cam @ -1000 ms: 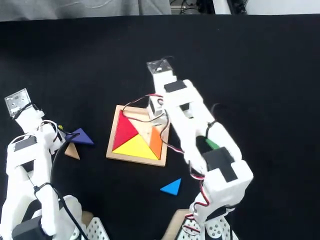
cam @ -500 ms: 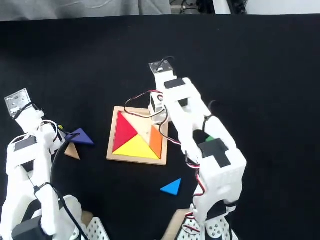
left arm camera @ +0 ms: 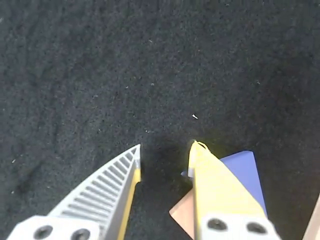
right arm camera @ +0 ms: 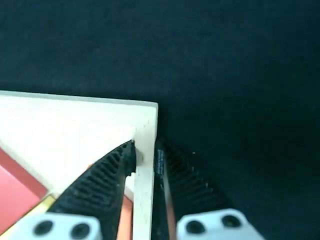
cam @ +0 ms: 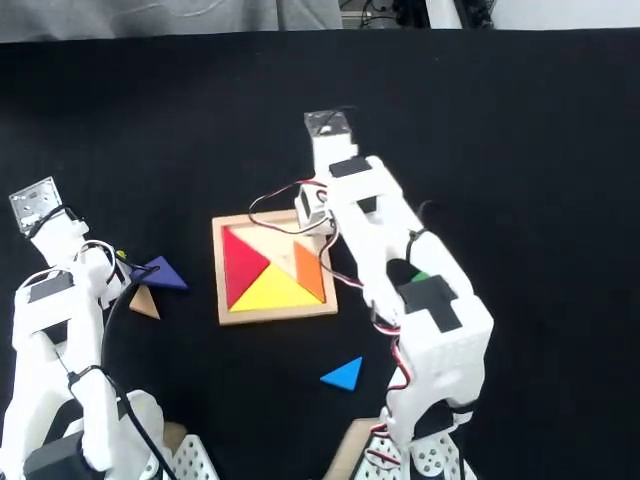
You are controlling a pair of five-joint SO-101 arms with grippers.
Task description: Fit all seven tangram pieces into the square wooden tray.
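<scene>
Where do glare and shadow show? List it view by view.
Right wrist view: the tray is washed out nearly white beside the right gripper. Left wrist view: a shadow darkens the cloth by the left gripper. High view: the black cloth hides most shadows.

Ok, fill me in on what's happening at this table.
The right gripper is clamped on the tray rim near a corner. A red triangle, a yellow triangle and an orange piece sit in the tray. The left gripper hangs open over the table beside a dark blue triangle and a tan piece, holding nothing. A light blue triangle lies loose, apart from the tray.
</scene>
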